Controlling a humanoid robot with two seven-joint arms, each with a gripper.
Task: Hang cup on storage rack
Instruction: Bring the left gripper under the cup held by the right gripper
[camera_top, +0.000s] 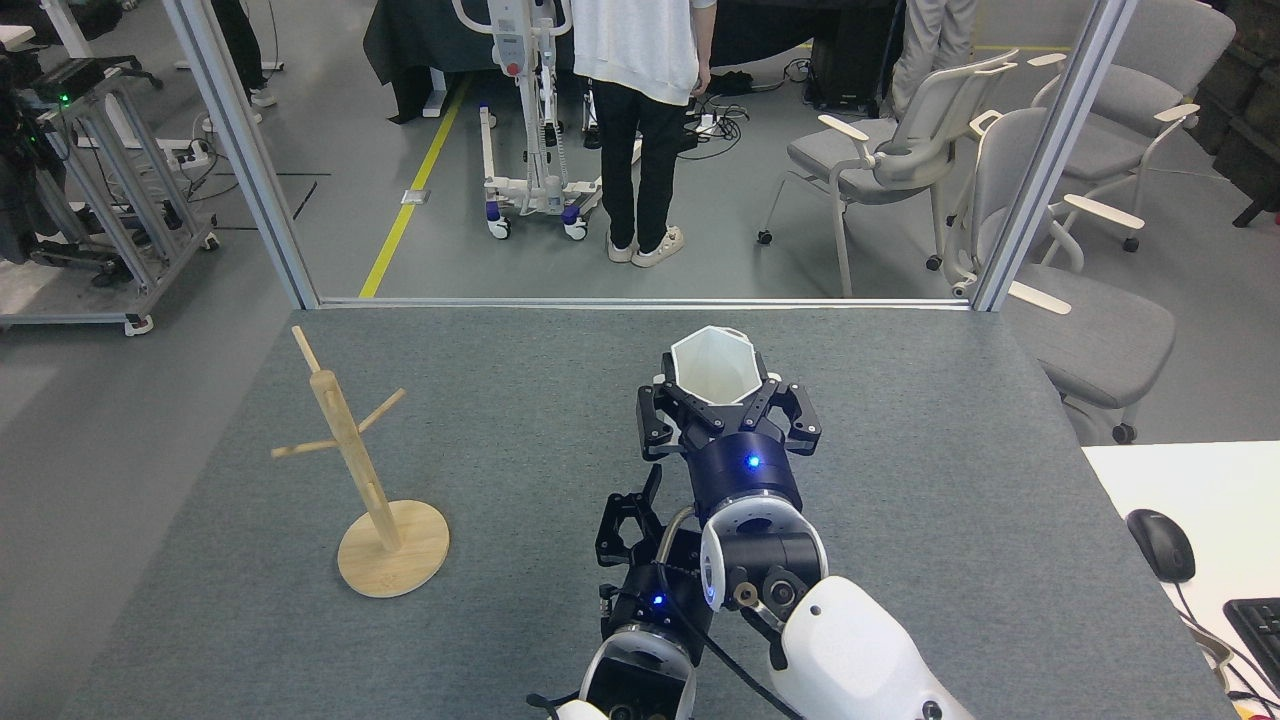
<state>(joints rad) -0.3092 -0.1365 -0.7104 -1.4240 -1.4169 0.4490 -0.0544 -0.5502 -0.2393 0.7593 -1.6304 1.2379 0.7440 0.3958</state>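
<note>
Gripping the cup (711, 366) from both sides, the right gripper (718, 400) has its black fingers (662, 412) closed against the faceted white walls just below the rim; cup upright, mouth open toward the camera, small tab visible at the far edge of the rim. Whether the cup base touches the grey table (950, 520) cannot be told, since the gripper body hides it. Left gripper (632, 510) sits lower in the view, tucked just beside the right wrist, partly hidden by it; its jaws are open and empty. Storage rack (365, 470) stands upright on its round base at the left side of the table, well apart from the cup, pegs bare. Mouse (1161, 545) and keyboard corner (1256, 625) on the white desk at far right. Person (640, 120) standing beyond the table's far edge; grey chairs (1010, 200) to the right.
</note>
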